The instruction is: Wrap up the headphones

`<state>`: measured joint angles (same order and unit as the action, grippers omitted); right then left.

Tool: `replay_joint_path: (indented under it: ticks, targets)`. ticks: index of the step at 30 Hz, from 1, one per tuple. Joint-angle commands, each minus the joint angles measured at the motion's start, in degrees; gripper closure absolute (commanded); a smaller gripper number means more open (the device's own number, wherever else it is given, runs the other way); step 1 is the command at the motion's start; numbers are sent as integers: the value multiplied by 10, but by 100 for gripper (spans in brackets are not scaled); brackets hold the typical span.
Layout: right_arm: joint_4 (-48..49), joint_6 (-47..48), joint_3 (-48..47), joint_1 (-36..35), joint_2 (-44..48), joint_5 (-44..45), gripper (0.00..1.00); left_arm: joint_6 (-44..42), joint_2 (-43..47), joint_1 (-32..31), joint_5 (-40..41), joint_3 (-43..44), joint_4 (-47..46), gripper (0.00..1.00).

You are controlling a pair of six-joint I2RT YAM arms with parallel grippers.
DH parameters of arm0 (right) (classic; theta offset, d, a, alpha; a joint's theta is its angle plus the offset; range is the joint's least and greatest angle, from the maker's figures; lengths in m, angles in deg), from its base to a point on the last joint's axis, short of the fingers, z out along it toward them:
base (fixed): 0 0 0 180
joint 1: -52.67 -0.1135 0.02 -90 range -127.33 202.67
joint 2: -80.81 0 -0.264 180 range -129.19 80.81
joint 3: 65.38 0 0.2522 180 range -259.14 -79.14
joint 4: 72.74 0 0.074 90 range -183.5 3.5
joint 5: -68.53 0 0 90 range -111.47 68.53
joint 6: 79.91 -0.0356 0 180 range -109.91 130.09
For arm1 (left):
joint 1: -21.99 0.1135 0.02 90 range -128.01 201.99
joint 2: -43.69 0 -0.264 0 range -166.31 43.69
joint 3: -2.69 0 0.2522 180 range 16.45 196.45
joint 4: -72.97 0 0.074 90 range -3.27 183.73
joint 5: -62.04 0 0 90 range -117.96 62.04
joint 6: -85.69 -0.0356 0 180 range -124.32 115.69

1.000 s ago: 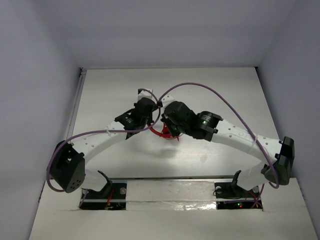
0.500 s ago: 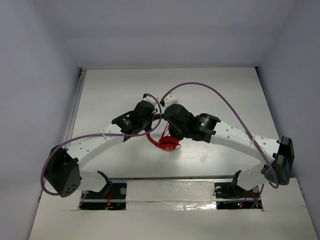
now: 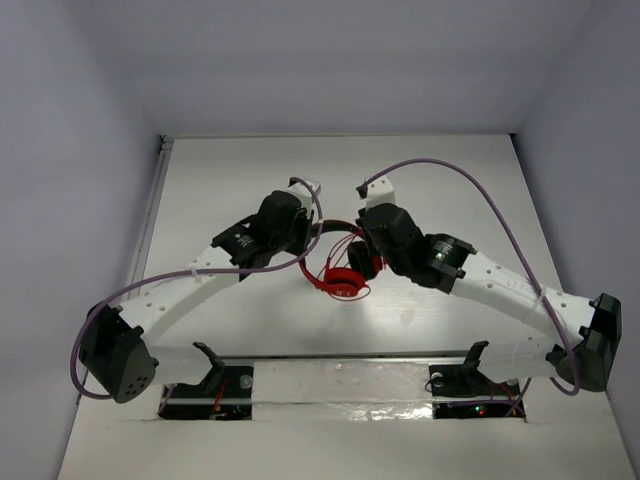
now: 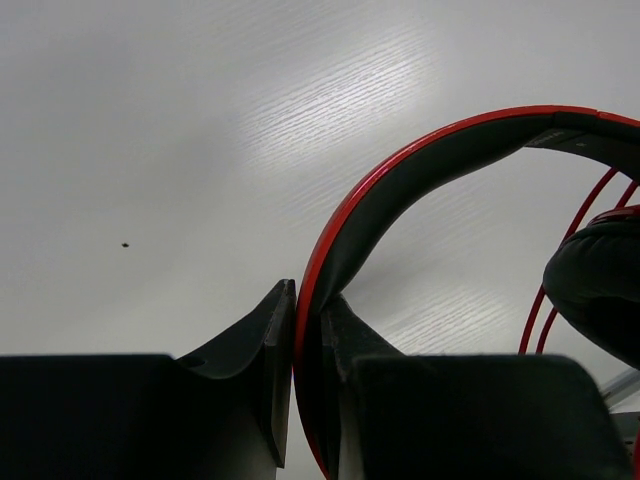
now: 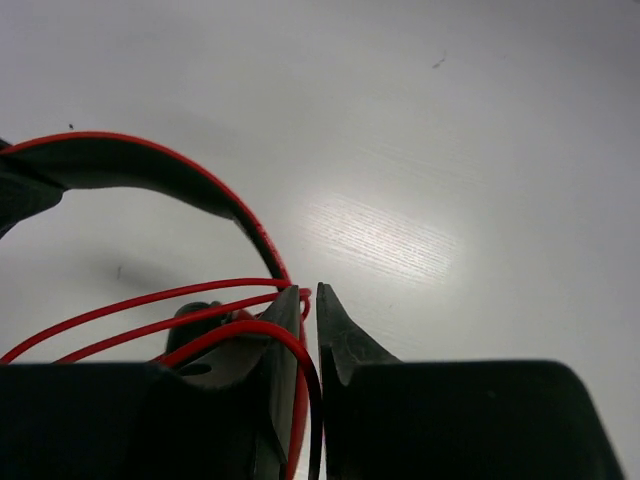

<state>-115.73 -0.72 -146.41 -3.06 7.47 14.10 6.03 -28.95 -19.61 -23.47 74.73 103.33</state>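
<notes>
Left gripper [image 4: 305,300] is clamped on the headband [image 4: 430,165] of the headphones [image 3: 341,272], mid-table between both arms. Right gripper [image 5: 309,296] is just opening at the thin red cord [image 5: 250,325]. To do it well, left holds firm while right leads the cord taut round the band. Band spans left-right; red earcup [image 3: 343,284] hangs toward the near edge.

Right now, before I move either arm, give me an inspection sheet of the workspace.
Surface: white table, glossy, with light glare.
Job's things: red headphones near centre between the arms; thin red cord in loops beside them.
Clutter: nothing seen.
Hands: left hand shut on the headband; right hand just opening, the cord at its fingers.
Cables: purple cables loop along both arms.
Surroundings: plain pale walls on three sides.
</notes>
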Motion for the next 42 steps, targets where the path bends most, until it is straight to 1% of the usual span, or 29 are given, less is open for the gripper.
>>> replay_joint_path:
  ticks: [1,2,5,8,12,17,18,21,23,25,26,27,28,30,33,37,42]
  targets:
    - [55,-11,12,20,21,16,82,-5,43,11,-46,29,-18,100]
    - [56,-12,15,25,23,12,78,-4,44,16,-63,32,-17,100]
    - [61,-19,25,32,24,7,73,-2,46,16,-69,40,-9,100]
    - [63,-20,22,46,22,1,72,-6,37,16,-61,54,16,100]
    - [67,-32,25,53,18,-17,72,-9,38,16,-82,61,17,100]
    - [90,-61,58,53,18,-20,71,-1,29,21,-72,78,27,100]
    - [96,-73,74,53,21,-21,68,1,25,21,-69,81,26,100]
    - [130,-84,100,58,28,-28,67,8,19,27,-73,91,19,100]
    - [150,-91,120,64,26,-30,61,16,15,33,-73,102,18,100]
    - [169,-96,133,64,21,-36,60,23,9,45,-68,105,12,100]
    - [180,-98,139,70,20,-38,54,28,7,45,-68,111,7,100]
    - [191,-100,146,70,21,-39,51,31,-1,50,-74,115,5,100]
    - [210,-99,154,76,22,-41,49,33,-6,50,-79,118,2,100]
    - [218,-96,163,82,24,-46,45,32,-16,50,-90,126,-1,100]
    - [232,-90,164,111,32,-53,45,21,-31,50,-101,131,9,100]
    - [231,-84,163,130,43,-71,44,15,-38,56,-107,129,20,100]
    - [233,-112,180,130,43,-128,44,34,-36,73,-127,130,4,100]
